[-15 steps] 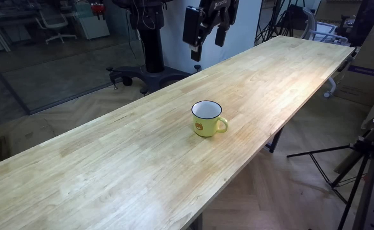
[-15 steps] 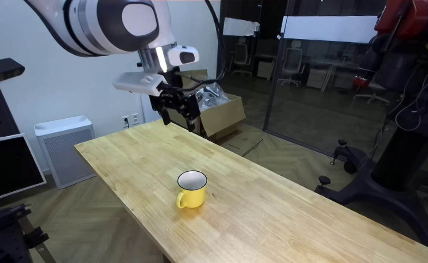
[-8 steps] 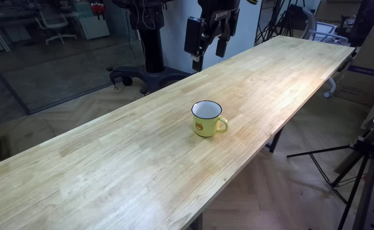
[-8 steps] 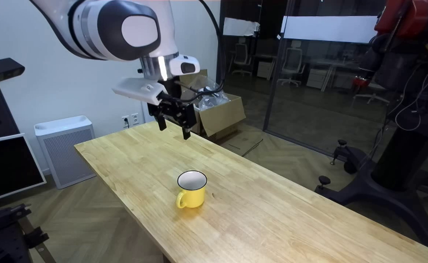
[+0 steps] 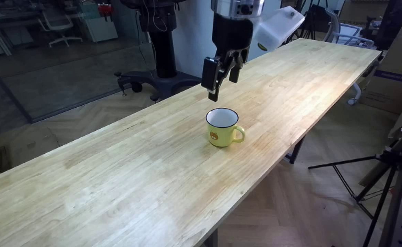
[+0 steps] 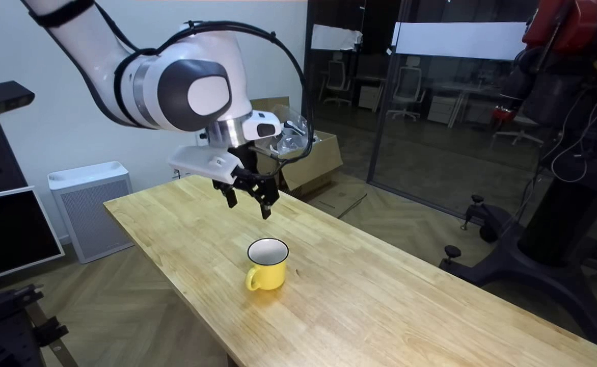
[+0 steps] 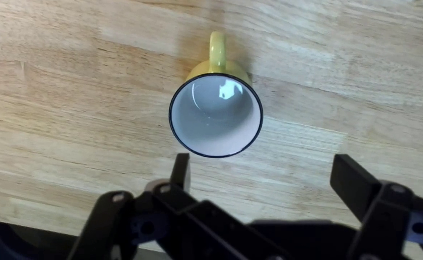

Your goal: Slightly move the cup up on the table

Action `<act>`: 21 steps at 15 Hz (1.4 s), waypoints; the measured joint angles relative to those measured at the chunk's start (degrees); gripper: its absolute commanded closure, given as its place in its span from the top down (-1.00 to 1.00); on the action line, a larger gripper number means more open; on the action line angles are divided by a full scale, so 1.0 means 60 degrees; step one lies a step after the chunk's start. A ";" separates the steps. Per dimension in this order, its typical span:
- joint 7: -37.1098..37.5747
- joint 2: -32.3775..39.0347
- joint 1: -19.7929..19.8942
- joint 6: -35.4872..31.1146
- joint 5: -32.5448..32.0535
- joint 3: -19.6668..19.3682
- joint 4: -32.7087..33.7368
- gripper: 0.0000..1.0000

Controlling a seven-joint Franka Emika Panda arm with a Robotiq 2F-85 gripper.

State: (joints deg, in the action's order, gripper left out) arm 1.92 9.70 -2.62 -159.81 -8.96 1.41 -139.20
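Note:
The yellow cup with white inside and thin dark rim stands upright on the light wooden table. In an exterior view its handle points right; the cup also shows in an exterior view. In the wrist view I look into the cup, with its handle at the top. My gripper is open and empty above the table, higher than the cup and apart from it. In the wrist view the cup lies ahead of the gripper, nearer the left finger. The gripper also shows in an exterior view.
A cardboard box stands behind the table's far end. A white appliance and a screen are beside it on the floor. A black wheeled stand is past the long edge. A tripod stands on the opposite side.
My gripper has come down over the table toward the cup and remains open. The white wrist housing has come into view. The cup has not moved.

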 measured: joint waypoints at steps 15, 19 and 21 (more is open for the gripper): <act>-0.0584 0.2173 -0.0076 -0.1518 0.0560 0.0142 0.0156 1.00; -0.0977 0.2455 0.0027 -0.1520 0.0559 0.0154 0.0304 1.00; -0.1224 0.2575 0.0131 -0.1518 0.0559 0.0191 0.0397 1.00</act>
State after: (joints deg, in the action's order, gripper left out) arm -5.42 25.15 -1.84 -168.92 -5.60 2.55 -136.82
